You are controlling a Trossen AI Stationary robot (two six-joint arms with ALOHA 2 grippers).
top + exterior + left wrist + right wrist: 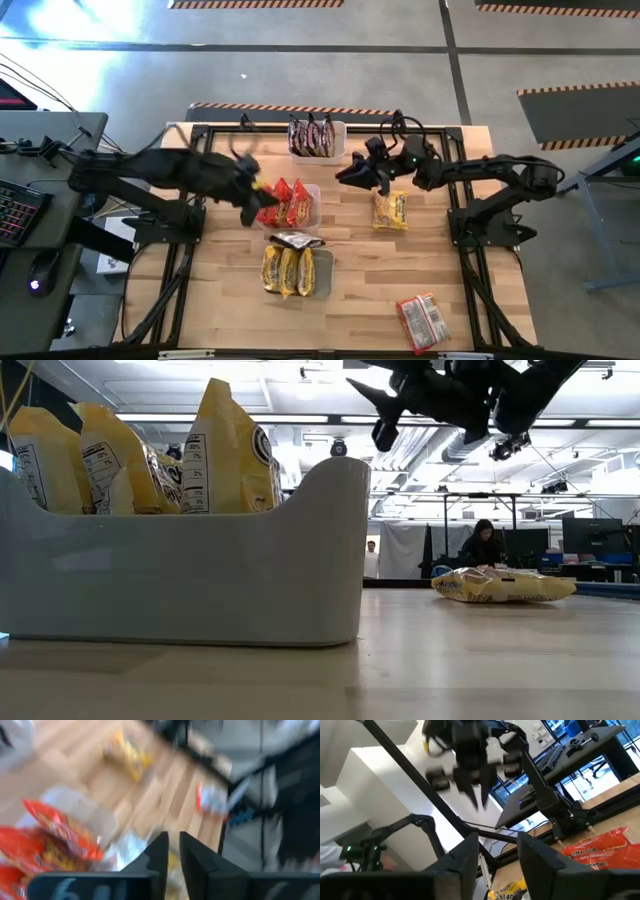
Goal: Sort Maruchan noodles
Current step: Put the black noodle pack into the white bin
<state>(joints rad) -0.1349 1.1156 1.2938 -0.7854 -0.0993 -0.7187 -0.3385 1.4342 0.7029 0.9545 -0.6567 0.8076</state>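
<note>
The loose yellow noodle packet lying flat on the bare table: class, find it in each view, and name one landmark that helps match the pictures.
High view: the yellow packet lies right of centre on the wood.
Low view: flat on the table, at the right.
Left wrist view: a blurred yellow shape near the top, probably it.
Right wrist view: not in view; the yellow edge at the bottom is another packet.
Landmark: the red packets show in the high and both wrist views, not the low view.

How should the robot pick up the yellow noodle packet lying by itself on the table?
Probably from straight above. The loose yellow packet lies flat on the bare table, clear of the tubs, so the jaws could straddle its narrower width near the middle. The right gripper is nearest.
</note>
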